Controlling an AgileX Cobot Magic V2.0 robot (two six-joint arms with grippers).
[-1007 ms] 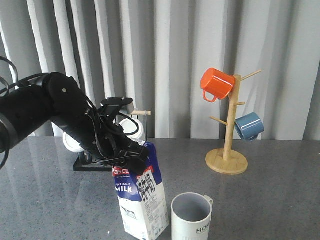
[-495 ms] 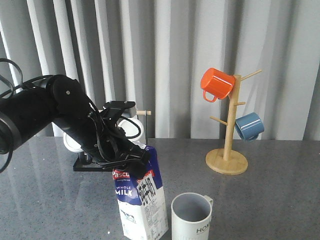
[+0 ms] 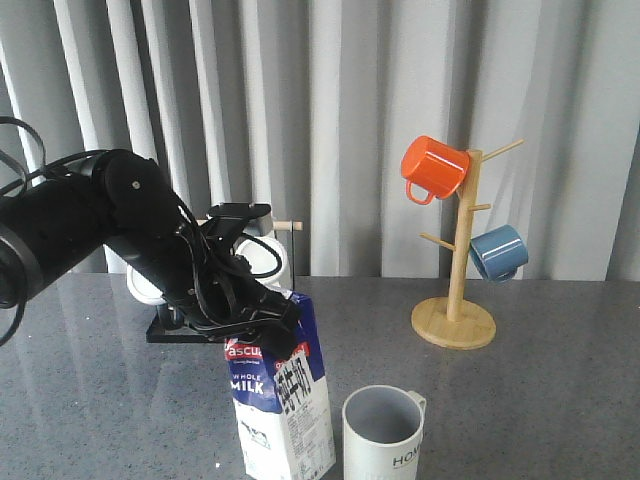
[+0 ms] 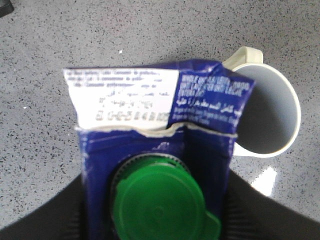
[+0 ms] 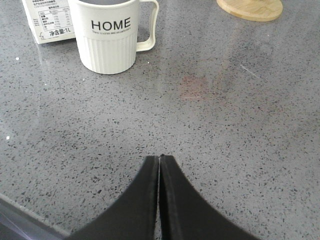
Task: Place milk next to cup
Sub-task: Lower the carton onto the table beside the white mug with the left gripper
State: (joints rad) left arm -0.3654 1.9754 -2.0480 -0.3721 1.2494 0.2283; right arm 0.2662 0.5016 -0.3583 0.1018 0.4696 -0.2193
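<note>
The blue-and-white milk carton (image 3: 283, 405) stands on the grey table just left of the cream ribbed "HOME" cup (image 3: 384, 432), nearly touching it. My left gripper (image 3: 262, 318) is partly open around the carton's top from above; in the left wrist view the green cap (image 4: 157, 202) sits between the black fingers (image 4: 60, 212), with the cup's grey inside (image 4: 270, 112) beside the carton (image 4: 150, 102). In the right wrist view my right gripper (image 5: 159, 160) is shut and empty, low over the table, well short of the cup (image 5: 109, 35) and carton (image 5: 47, 20).
A wooden mug tree (image 3: 458, 300) with an orange mug (image 3: 432, 168) and a blue mug (image 3: 498, 252) stands at the back right. A black wire rack (image 3: 190, 325) with white mugs (image 3: 262, 255) stands behind my left arm. The table's near edge (image 5: 20, 210) shows by my right gripper.
The left gripper has turned and shifted the milk carton slightly, and it now stands more upright beside the cup. The cup and right gripper have not moved.
</note>
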